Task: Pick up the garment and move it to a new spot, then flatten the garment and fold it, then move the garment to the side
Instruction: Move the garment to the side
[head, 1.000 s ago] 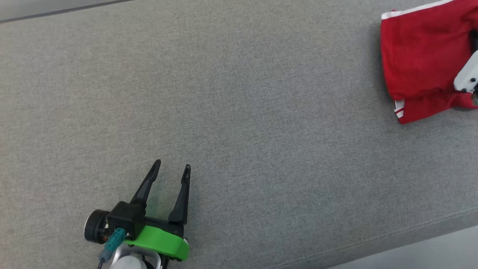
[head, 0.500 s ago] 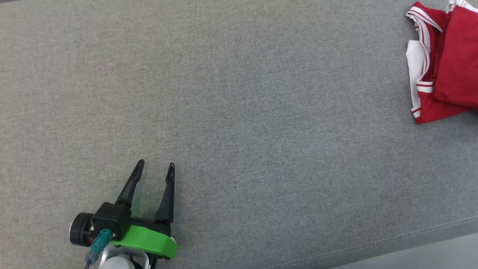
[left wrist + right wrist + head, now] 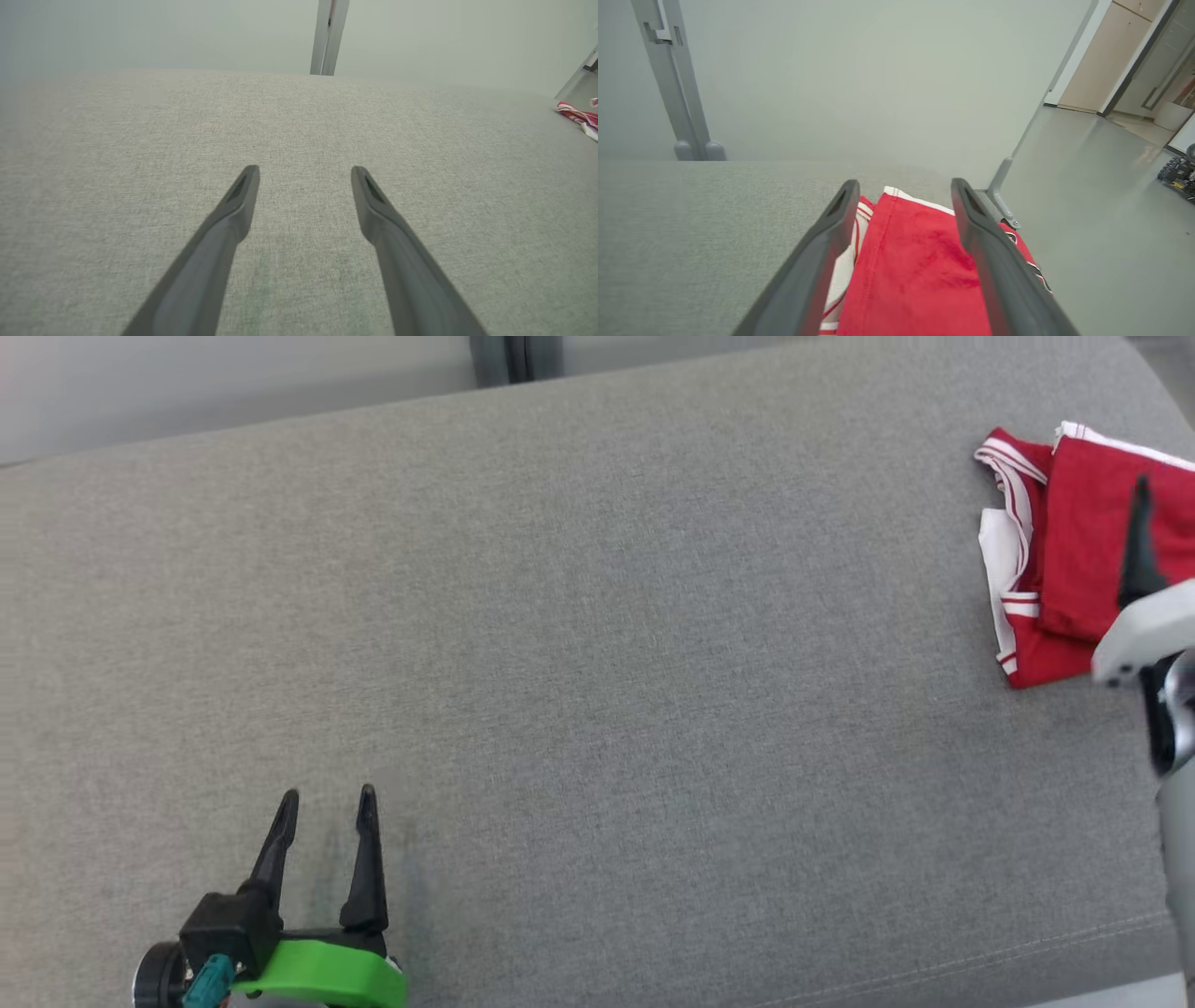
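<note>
The garment (image 3: 1074,569) is red with white striped trim and lies folded at the far right end of the grey cushioned surface (image 3: 597,663). It also shows in the right wrist view, where the garment (image 3: 915,261) sits below and between my right fingers, and as a sliver of garment (image 3: 577,114) at the left wrist view's right edge. My right gripper (image 3: 904,184) hovers over it, open, holding nothing; one dark finger (image 3: 1139,541) crosses the cloth in the head view. Far off at the lower left, my left gripper (image 3: 329,793) stands open and empty over bare fabric, as the left gripper (image 3: 304,170) confirms.
A pale wall with a grey post (image 3: 504,355) runs behind the surface. The surface's front seam (image 3: 1027,947) crosses the lower right. Past the right end are a metal bracket (image 3: 1001,200), smooth floor (image 3: 1101,210) and a small wheeled machine (image 3: 1178,175).
My right gripper has let go of the garment and opened above it; the garment now lies loose at the right end. The head camera has shifted, so the picture has moved.
</note>
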